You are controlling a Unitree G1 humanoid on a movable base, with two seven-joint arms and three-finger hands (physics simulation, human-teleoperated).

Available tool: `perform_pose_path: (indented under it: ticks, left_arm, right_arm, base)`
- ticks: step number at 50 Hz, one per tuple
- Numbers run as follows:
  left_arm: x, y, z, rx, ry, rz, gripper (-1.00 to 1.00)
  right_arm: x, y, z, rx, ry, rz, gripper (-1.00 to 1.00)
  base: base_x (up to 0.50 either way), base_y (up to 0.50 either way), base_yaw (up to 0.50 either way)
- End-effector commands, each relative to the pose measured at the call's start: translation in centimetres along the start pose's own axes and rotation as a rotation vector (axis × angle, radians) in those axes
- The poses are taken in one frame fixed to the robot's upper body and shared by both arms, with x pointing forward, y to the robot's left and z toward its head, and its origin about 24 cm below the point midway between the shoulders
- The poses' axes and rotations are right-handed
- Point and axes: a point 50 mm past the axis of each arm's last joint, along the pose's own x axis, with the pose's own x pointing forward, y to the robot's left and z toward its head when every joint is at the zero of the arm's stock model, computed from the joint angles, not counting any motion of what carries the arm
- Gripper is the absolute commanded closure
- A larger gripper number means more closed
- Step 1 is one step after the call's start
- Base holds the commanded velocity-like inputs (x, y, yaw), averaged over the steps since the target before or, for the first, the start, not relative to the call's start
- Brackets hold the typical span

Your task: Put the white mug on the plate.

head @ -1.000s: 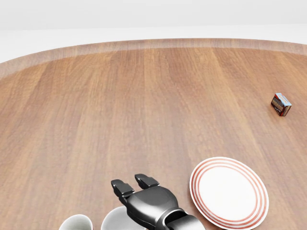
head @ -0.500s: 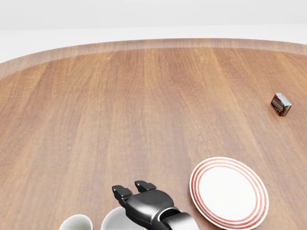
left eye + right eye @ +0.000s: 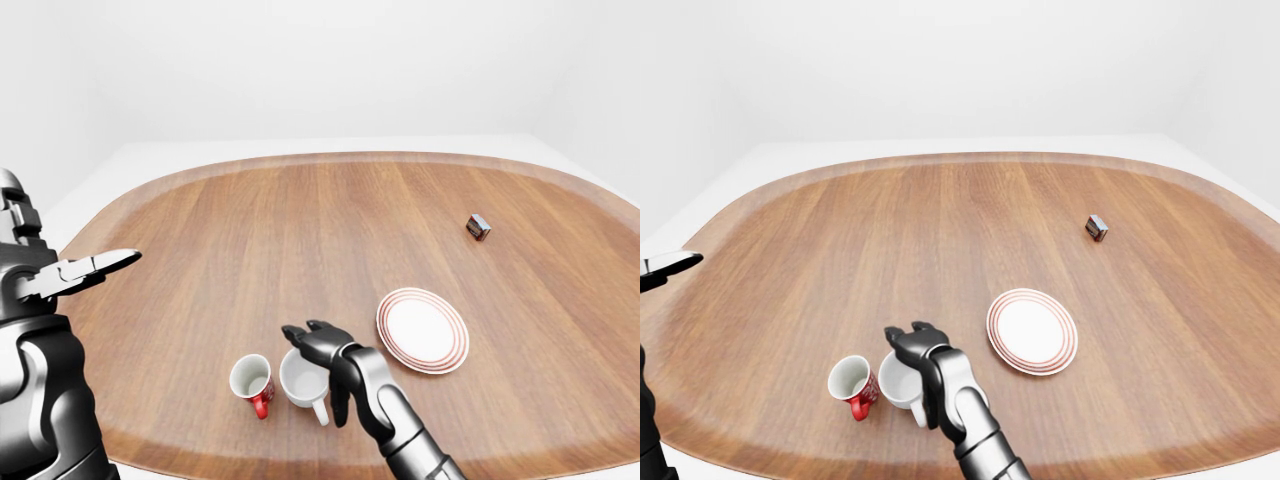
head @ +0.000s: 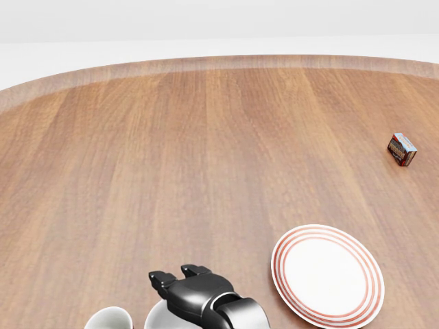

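Just beneath the dark three-fingered right hand (image 3: 318, 342) stands the plain white ceramic mug (image 3: 302, 381), its handle turned toward the bottom of the left-eye view. Left of the hand sits a red mug with a white inside (image 3: 252, 381); right of it, a little apart, lies the round white plate with red rings (image 3: 422, 329) on the oval wooden table (image 3: 300, 230). The hand's fingers are spread over the white mug's rim, not closed on it. The left hand (image 3: 92, 268) hangs raised, well off to the left, its fingers apart. A small red-and-blue box (image 3: 478, 227) lies far beyond the plate. For a sound grip, the fingers should probably drop around the mug's wall and avoid nudging the red one. Compared with the head view half a second back, the right hand has slid left and lower, more squarely over the mug
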Motion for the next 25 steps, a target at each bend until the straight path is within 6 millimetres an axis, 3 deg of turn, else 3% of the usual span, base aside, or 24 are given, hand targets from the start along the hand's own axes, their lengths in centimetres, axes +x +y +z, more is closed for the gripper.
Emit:
perform_pose_path:
  ticks: [1,12,22,23,25]
  left_arm:
    - [0.0,0.1,0.0,0.000,0.001,0.002,-1.00]
    - [0.0,0.1,0.0,0.000,0.001,0.002,-1.00]
    - [0.0,0.0,0.2,0.000,-0.006,0.001,-1.00]
    - [0.0,0.1,0.2,0.000,-0.006,0.002,-1.00]
    - [0.0,0.1,0.1,0.000,-0.003,0.002,-1.00]
  right_arm:
    - [0.9,0.4,0.2,0.016,-0.009,0.047,-1.00]
    - [1.4,2.3,-0.2,0.043,-0.001,0.122,-1.00]
    - [1.5,2.5,-0.7,0.054,0.009,0.137,-1.00]
    - [1.5,2.4,-0.6,0.054,0.007,0.131,-0.75]
    - [1.4,2.3,-0.6,0.053,0.006,0.129,0.70]
  base:
    - [0.00,0.00,0.00]
    - [0.00,0.00,0.00]
    - [0.00,0.00,0.00]
    - [0.00,0.00,0.00]
    - [0.00,0.00,0.00]
